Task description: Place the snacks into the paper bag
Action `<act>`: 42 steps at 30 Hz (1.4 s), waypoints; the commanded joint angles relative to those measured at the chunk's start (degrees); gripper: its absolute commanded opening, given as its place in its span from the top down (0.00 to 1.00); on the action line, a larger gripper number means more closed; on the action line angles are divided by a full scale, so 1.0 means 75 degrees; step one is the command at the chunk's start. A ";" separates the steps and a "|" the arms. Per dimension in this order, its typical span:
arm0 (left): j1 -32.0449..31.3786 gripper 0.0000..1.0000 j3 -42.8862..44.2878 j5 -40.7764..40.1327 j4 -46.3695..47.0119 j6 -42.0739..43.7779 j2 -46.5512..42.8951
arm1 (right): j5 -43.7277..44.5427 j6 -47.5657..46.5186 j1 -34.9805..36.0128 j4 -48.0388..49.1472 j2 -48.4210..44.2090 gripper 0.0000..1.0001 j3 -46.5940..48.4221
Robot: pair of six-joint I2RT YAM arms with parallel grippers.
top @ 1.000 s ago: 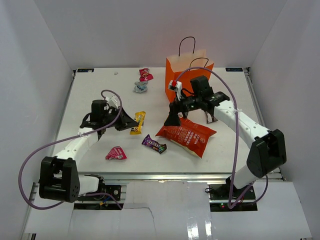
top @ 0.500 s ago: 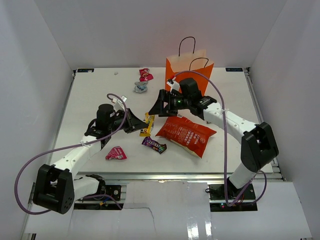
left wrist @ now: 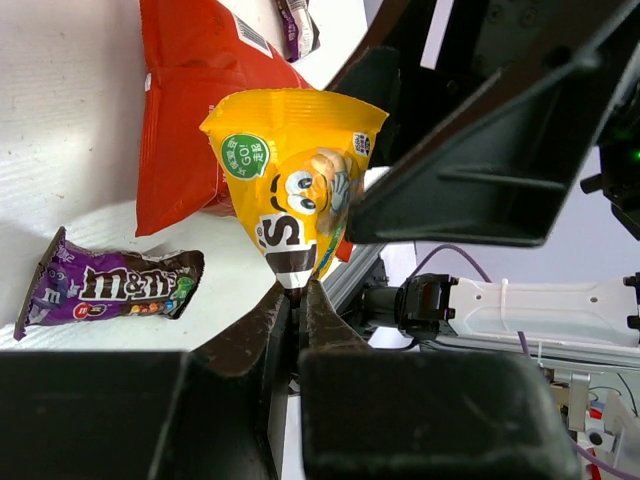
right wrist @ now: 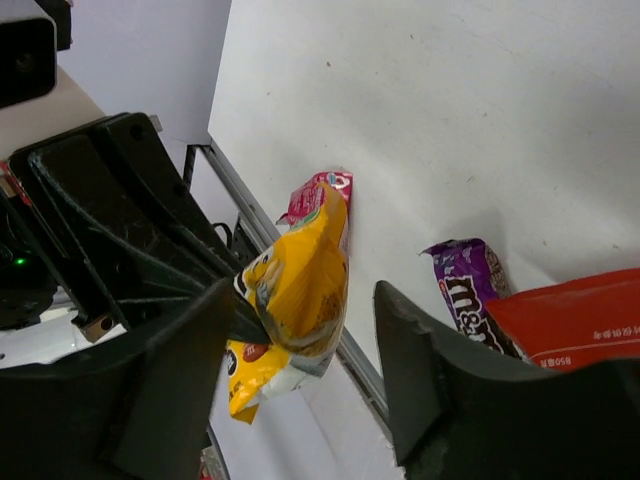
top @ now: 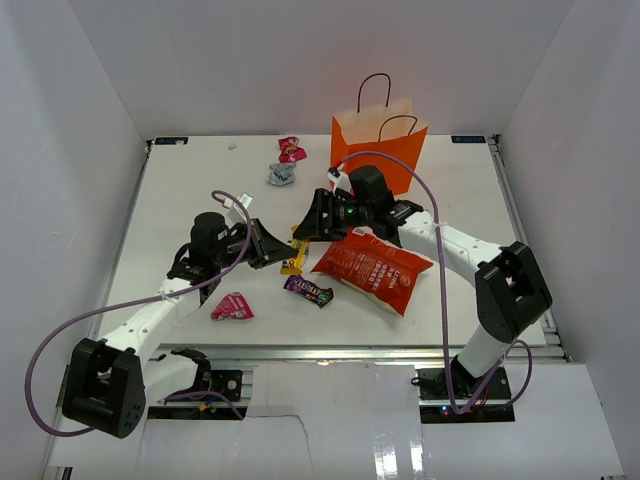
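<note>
My left gripper (top: 272,250) is shut on one end of a yellow candy pack (left wrist: 295,190) and holds it off the table; the pack also shows in the top view (top: 293,252) and the right wrist view (right wrist: 295,290). My right gripper (top: 312,218) is open, its jaws standing either side of the pack's other end. The red-orange chip bag (top: 372,268) lies at centre, a purple candy bar (top: 308,290) beside it. The orange paper bag (top: 378,150) stands upright at the back.
A pink candy (top: 232,307) lies front left. A second pink candy (top: 291,149) and a silver-blue one (top: 281,174) lie at the back, left of the bag. The table's front rail (top: 320,352) is near the arms' bases.
My left gripper took hold of the yellow pack and lifted it toward the centre. My right arm swung left from the chip bag and brought its open jaws round the pack.
</note>
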 commanded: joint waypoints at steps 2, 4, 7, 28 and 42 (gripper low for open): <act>-0.0079 0.87 -0.0077 0.0239 0.0345 -0.0101 -0.0300 | 0.0022 0.0082 0.0000 0.0658 0.0168 0.42 -0.0072; -0.0079 0.85 -0.0100 0.0286 0.0368 -0.0101 -0.0323 | -0.0118 0.0094 0.0011 0.0822 0.0203 0.52 -0.0060; -0.0091 0.78 -0.0147 0.0403 0.0368 -0.0101 -0.0358 | -0.0306 0.0106 0.0000 0.1021 0.0227 0.64 -0.0060; -0.0079 0.08 0.0920 -0.1738 -0.2889 0.1083 -0.2549 | -0.2476 -0.5424 -0.1804 0.0050 -0.0301 0.85 0.2925; -0.0079 0.06 -0.0170 -0.3614 -0.4366 0.0017 -0.3722 | 0.0606 -0.7370 -0.2848 -0.0549 0.0859 0.83 0.6666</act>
